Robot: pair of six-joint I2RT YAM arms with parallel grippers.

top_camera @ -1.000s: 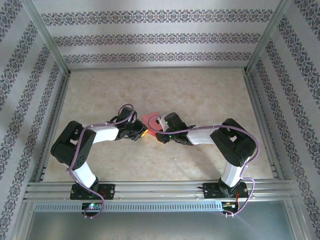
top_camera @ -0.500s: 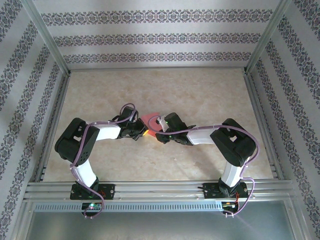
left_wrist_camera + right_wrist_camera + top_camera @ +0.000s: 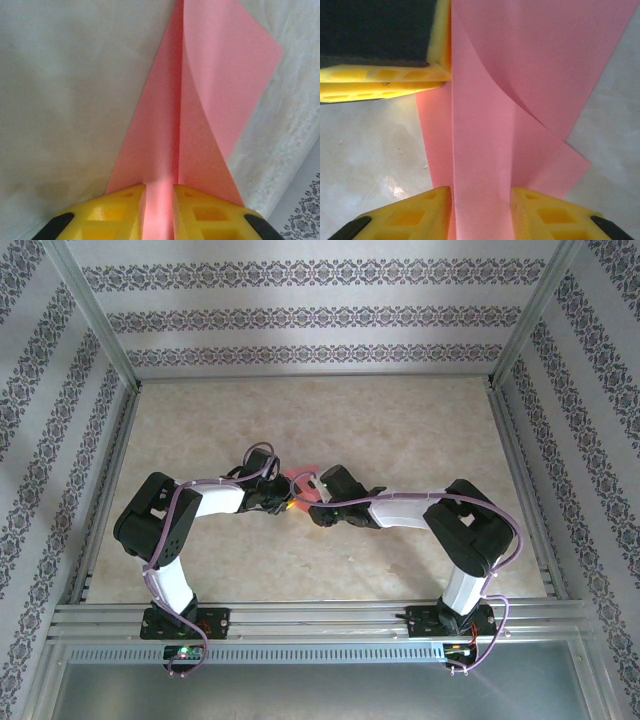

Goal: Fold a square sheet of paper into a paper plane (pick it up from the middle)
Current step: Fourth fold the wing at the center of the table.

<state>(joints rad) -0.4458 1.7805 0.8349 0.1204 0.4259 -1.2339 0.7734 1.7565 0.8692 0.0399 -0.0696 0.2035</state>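
half-folded pink paper sheet (image 3: 200, 100) on worktop (image 3: 65, 100), left pincer (image 3: 159, 192) and right pincer (image 3: 481, 195) straddling its crease, can't tell if gripping

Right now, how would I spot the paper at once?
On the beige table, look at the middle, where the left pincer and right pincer meet. The paper there is a salmon-pink folded sheet with a straight crease, the sole pink thing between yellow fingers.
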